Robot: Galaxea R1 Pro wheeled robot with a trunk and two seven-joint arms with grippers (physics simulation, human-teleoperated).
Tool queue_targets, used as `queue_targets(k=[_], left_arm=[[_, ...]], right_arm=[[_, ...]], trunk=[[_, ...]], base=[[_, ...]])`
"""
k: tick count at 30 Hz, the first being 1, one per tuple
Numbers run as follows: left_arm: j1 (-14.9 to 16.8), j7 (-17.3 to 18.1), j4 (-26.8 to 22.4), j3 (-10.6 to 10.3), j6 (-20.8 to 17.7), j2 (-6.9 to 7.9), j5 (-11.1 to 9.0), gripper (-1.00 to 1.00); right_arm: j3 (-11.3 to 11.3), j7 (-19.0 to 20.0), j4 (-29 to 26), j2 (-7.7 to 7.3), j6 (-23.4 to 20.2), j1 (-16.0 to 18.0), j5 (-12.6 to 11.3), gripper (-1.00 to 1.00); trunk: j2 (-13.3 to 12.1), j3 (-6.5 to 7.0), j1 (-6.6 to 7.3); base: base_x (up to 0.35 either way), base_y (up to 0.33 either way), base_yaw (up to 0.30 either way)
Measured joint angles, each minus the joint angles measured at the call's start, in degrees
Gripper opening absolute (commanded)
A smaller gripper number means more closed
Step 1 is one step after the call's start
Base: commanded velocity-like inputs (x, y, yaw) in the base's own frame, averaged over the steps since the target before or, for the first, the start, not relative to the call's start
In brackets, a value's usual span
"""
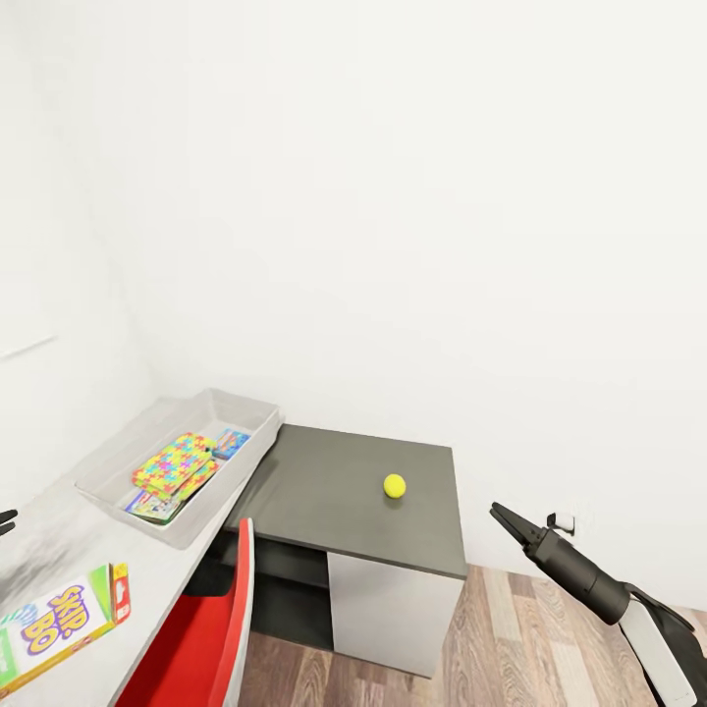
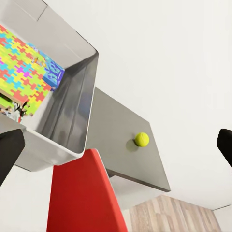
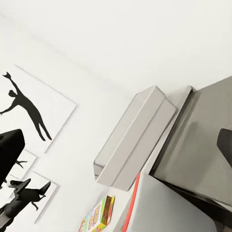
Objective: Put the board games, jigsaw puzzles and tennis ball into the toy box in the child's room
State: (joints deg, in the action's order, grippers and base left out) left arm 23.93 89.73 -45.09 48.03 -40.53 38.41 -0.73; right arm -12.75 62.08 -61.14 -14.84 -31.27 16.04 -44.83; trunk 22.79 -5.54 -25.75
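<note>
- Your right end effector [image 1: 503,515] sits at the lower right of the head view, hanging over the wood floor [image 1: 511,638] just off the tabletop's right edge, holding nothing. In the right wrist view its two dark fingers [image 3: 10,150] stand at opposite edges of the frame, so they are spread wide apart.
- Your left end effector [image 1: 6,520] barely peeks in at the left edge of the head view. In the left wrist view its fingertips [image 2: 9,147] stand wide apart too, with nothing between them.
- The tennis ball [image 1: 395,485] rests alone on the lower dark grey tabletop [image 1: 324,491], right of centre in the head view.
- The toy box [image 1: 245,417] sits on the white tabletop [image 1: 118,550], left of centre, its near corner right at the step down to the dark section.
- Inside the box, a jigsaw puzzle [image 1: 175,464] lies on top, with printed game lids poking out beneath it at both ends.
- The Skip-Bo board game [image 1: 61,621] lies flat on the white tabletop at the lower left, outside the box.
- A red chair back [image 1: 201,628] rises at the bottom, in front of the tabletop.
</note>
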Motion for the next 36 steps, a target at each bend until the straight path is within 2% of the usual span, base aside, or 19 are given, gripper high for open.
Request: queue_targets(k=[20,29,36], left_arm=[[-0.01,0.00,0.00,0.00,0.00,0.00,0.00,1.00],[-0.03,0.00,0.00,0.01,0.00,0.01,-0.03,1.00],[-0.03,-0.01,0.01,0.01,0.00,0.00,-0.04,1.00]], right_arm=[[0.00,-0.06,-0.12,0.00,0.00,0.00,0.05,1.00],[0.01,-0.06,-0.39,0.01,0.00,0.02,0.08,1.00],[0.06,-0.11,-0.47,0.07,0.05,0.01,0.10,1.00]], trunk=[[0.00,0.03,0.00],[0.00,0.46,-0.01],[0.00,0.90,-0.01]], base=[[-0.007,-0.001,0.007],[-0.073,-0.013,0.171],[-0.132,-0.156,0.211]])
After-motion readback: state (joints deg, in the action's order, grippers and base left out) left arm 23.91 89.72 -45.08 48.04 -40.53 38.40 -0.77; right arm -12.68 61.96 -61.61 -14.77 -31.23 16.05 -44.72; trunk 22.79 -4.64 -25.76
